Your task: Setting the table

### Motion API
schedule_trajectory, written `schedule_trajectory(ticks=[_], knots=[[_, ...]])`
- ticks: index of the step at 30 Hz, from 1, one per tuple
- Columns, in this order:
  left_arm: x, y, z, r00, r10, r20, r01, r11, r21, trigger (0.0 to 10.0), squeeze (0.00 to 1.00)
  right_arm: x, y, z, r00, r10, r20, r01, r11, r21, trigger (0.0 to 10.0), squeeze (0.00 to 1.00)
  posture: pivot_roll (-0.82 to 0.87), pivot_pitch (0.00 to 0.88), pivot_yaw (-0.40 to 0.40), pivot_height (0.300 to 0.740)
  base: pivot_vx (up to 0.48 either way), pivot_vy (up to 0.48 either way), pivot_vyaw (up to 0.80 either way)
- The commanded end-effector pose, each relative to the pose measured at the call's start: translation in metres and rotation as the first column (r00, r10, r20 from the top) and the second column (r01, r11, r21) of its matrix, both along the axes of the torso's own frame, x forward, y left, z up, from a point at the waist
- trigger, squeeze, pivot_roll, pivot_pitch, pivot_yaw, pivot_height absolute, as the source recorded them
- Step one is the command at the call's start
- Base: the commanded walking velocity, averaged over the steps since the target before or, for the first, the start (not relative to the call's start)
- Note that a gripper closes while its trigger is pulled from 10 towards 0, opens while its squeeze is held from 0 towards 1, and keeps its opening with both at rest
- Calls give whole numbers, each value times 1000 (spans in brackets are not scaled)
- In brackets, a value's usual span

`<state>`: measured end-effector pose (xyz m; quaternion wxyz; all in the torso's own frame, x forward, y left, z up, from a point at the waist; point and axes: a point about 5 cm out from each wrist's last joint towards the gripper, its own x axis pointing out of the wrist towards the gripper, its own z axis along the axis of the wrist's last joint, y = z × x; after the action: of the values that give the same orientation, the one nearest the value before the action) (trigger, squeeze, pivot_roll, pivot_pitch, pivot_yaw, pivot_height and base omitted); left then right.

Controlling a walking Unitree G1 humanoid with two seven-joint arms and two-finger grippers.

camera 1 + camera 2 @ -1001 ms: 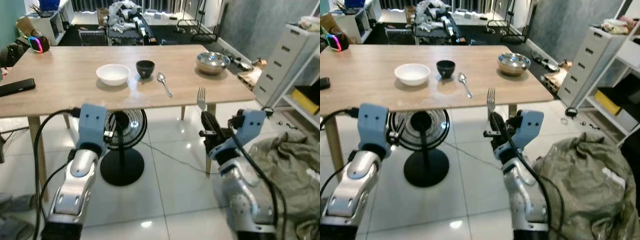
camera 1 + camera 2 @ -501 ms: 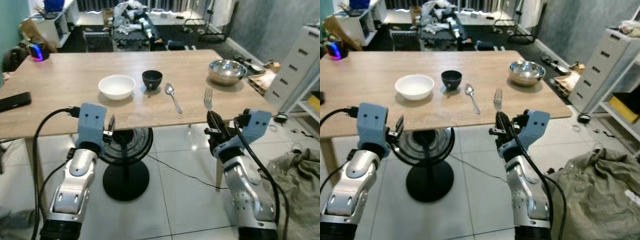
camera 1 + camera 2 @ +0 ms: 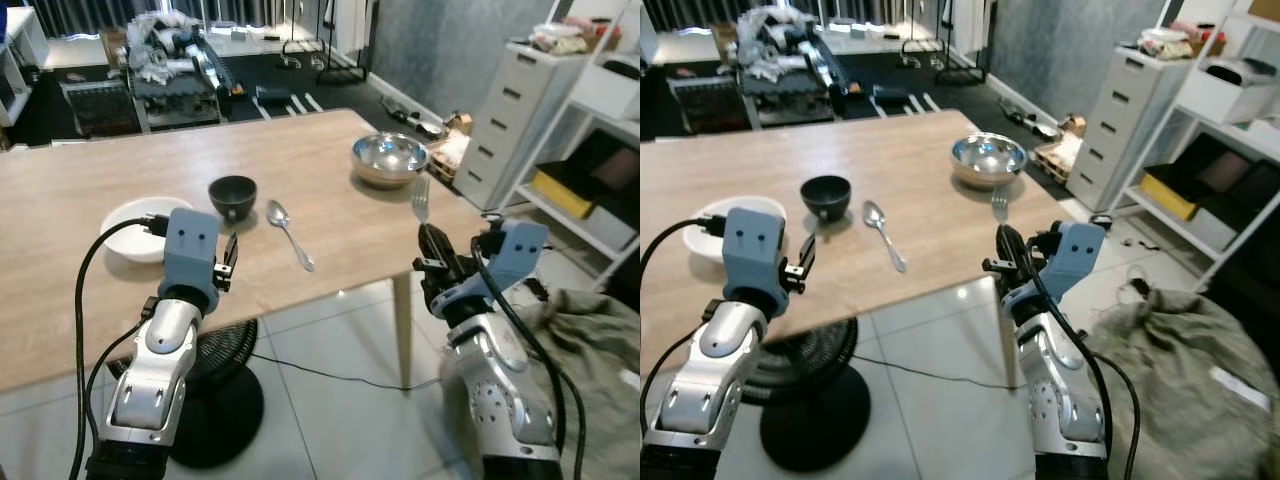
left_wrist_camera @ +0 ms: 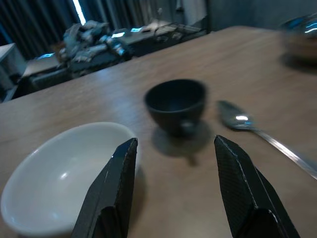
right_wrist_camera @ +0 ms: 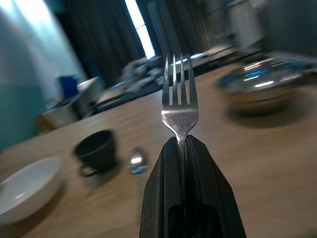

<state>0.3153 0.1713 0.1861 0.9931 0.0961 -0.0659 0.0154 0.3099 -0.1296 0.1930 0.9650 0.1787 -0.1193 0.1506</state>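
Note:
My right gripper (image 3: 429, 234) is shut on the handle of a silver fork (image 3: 421, 197), which points forward, nearly level, over the near right edge of the wooden table (image 3: 320, 160). On the table lie a white bowl (image 4: 54, 178), a black cup (image 3: 232, 196), a spoon (image 3: 290, 232) and a steel bowl (image 3: 389, 158) farther right. My left gripper (image 4: 173, 144) is open and holds nothing. It hovers low over the table, pointing at the cup and just right of the white bowl.
The table's near right leg (image 3: 402, 320) is between my arms. A grey drawer unit (image 3: 505, 110) and white shelves stand at the right. A crumpled olive cloth (image 3: 595, 325) lies on the floor. A black fan (image 3: 215, 400) stands under the table.
The camera has come closer to the table and turned right, so both grippers now reach over the tabletop. The right gripper still holds the fork nearly level.

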Motion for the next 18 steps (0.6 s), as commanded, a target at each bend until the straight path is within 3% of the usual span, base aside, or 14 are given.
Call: schedule_trajectory(ticks=[1, 5, 9, 14, 18], knots=[[0, -3, -3, 1000, -6, -12, 6, 1000, -1, 10000, 0, -1, 2, 4, 999, 49, 13, -49, 999, -2, 10000, 0, -49, 0, 43, 740, 480, 0, 0], [0, -3, -3, 1000, -3, -12, 3, 1000, 2, 10000, 0, -4, 18, 10, 984, 175, 29, -174, 984, -34, 10000, 0, -44, 0, 42, 740, 449, 0, 0], [-1, -3, -3, 1000, -1, -14, 1, 1000, 2, 10000, 0, -4, 21, 10, 981, 193, 33, -191, 980, -47, 10000, 0, -44, 0, 42, 740, 356, 0, 0], [-9, -5, -5, 998, -59, -12, 59, 998, 30, 10000, 0, -3, 30, 5, 969, 245, 28, -237, 957, -166, 10000, 0, -22, 0, 36, 740, 0, 0, 0], [-14, -5, -3, 997, -79, 0, 79, 996, 28, 10000, 0, 1, 31, 4, 975, 220, 21, -212, 960, -183, 10000, 0, -4, 0, 32, 740, 0, 0, 0]])
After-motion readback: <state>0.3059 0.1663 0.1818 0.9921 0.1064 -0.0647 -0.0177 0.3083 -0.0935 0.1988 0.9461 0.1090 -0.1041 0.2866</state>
